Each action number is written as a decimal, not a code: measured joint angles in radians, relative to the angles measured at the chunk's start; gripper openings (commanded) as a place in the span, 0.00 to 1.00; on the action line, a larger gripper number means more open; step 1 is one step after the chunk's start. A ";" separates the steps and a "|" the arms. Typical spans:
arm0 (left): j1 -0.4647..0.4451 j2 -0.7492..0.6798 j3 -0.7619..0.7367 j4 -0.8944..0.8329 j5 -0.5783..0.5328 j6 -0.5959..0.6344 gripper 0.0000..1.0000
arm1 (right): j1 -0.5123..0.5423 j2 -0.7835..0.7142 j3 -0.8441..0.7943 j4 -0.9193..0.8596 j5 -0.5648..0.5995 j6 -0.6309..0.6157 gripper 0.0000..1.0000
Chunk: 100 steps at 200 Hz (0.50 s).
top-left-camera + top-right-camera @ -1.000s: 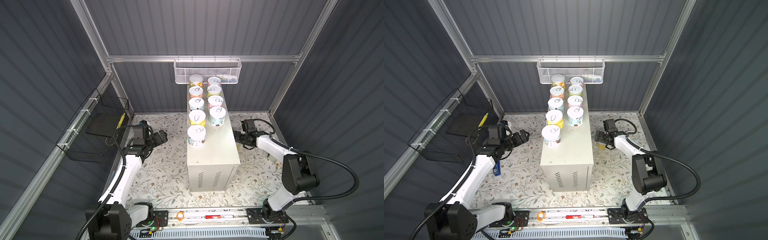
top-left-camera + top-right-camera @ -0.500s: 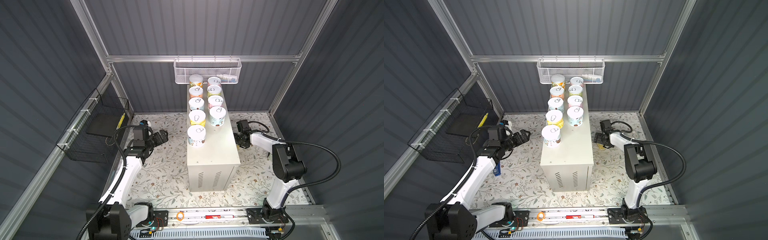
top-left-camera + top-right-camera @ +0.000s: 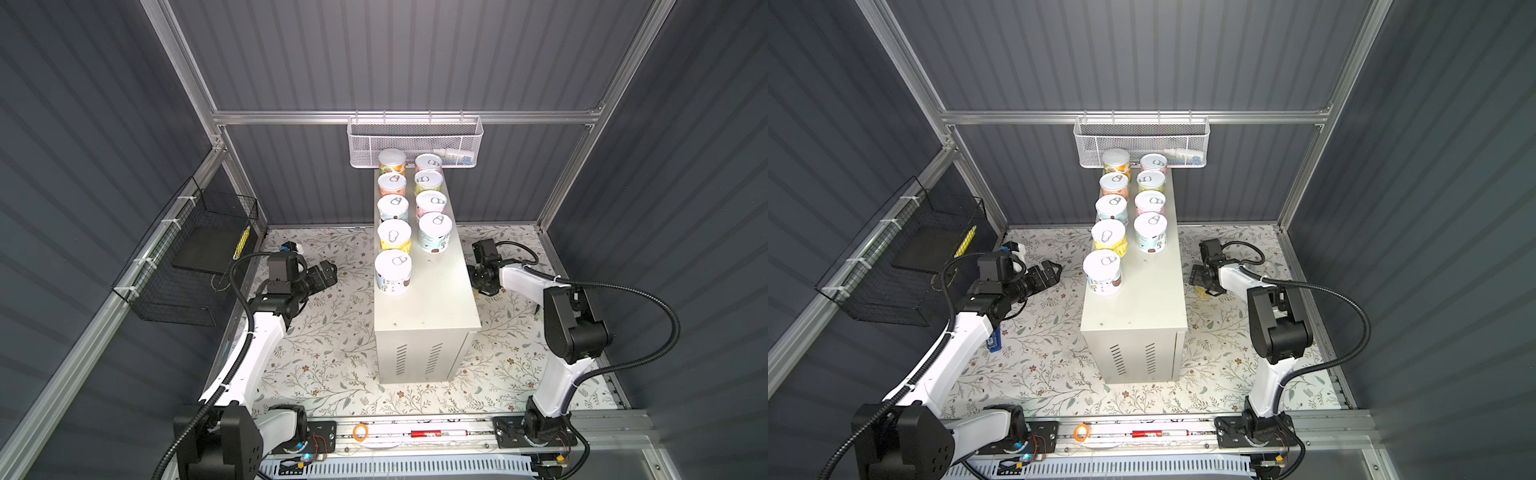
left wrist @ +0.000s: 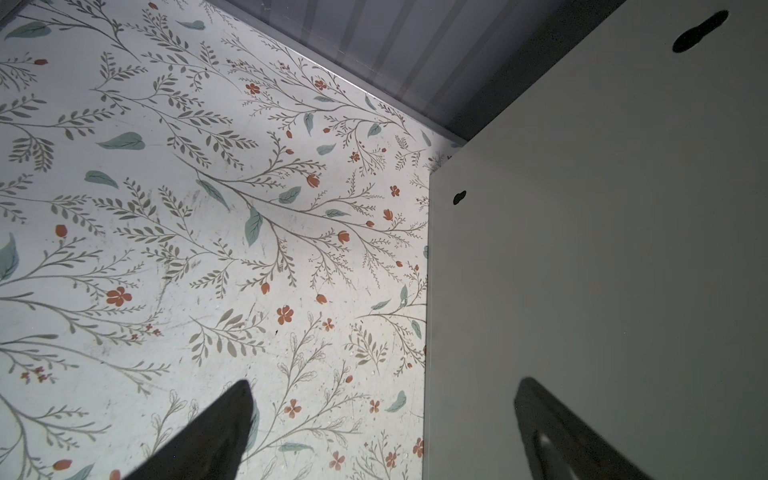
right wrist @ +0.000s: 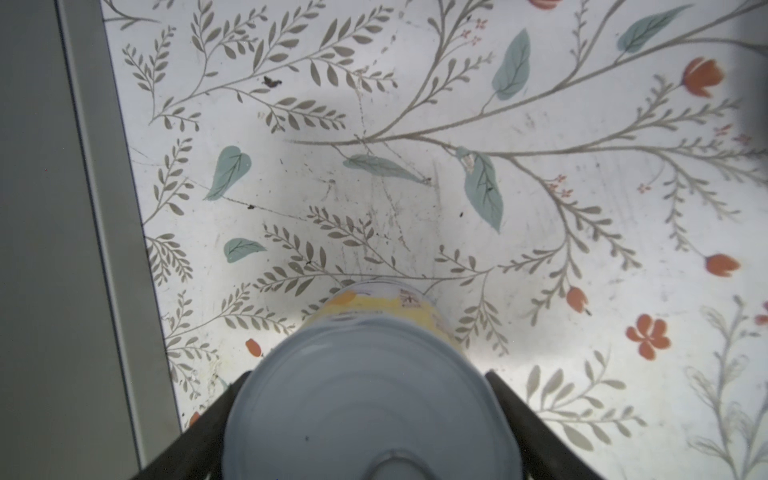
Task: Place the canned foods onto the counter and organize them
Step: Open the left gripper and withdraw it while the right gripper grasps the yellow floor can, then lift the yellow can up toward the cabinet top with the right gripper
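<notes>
My right pincer (image 5: 365, 376) astride yellow can (image 5: 361, 415) on mat (image 5: 415, 187), right of counter (image 3: 424, 299), mid-frame; clamped or not, cannot tell. My left pincer (image 4: 385, 384) wide, empty. Atop counter: nine cans (image 3: 392, 270).

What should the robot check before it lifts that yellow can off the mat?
1. The yellow can sits between the fingers of the right gripper: ok.
2. The grip is tight: cannot tell.
3. The yellow can stands upright on the mat: ok.
4. The counter has a bare spot beside the front can: ok.
5. The left gripper is open, empty and on the counter's other side: ok.
</notes>
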 measured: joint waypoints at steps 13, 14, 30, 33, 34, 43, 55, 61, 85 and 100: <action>0.000 0.000 0.000 0.000 0.000 0.000 0.99 | 0.000 0.000 0.000 0.000 0.001 -0.002 0.40; 0.000 0.000 0.000 0.000 0.000 0.000 0.99 | 0.000 0.000 0.000 0.000 0.001 -0.002 0.37; 0.000 0.000 -0.005 0.007 0.000 -0.003 0.99 | 0.000 -0.001 -0.003 0.005 0.002 -0.003 0.00; 0.000 0.000 -0.006 0.010 0.000 -0.003 0.99 | 0.000 -0.003 -0.006 0.008 0.002 -0.005 0.00; 0.000 0.000 -0.006 0.010 0.000 -0.003 0.99 | 0.000 -0.003 -0.006 0.009 0.002 -0.005 0.00; 0.000 0.000 -0.012 0.015 0.004 -0.003 0.99 | 0.000 -0.010 -0.015 0.014 0.003 -0.006 0.00; 0.000 0.000 -0.017 0.017 0.008 -0.006 0.99 | 0.000 -0.025 -0.032 0.019 0.003 -0.006 0.00; 0.000 0.000 -0.018 0.017 0.010 -0.008 0.99 | 0.000 -0.037 -0.043 0.018 0.002 -0.006 0.00; 0.000 0.000 -0.022 0.024 0.015 -0.011 0.99 | 0.000 -0.108 -0.101 -0.019 -0.011 -0.006 0.00; 0.000 0.000 -0.026 0.028 0.019 -0.012 0.99 | 0.000 -0.169 -0.134 -0.056 -0.019 -0.006 0.00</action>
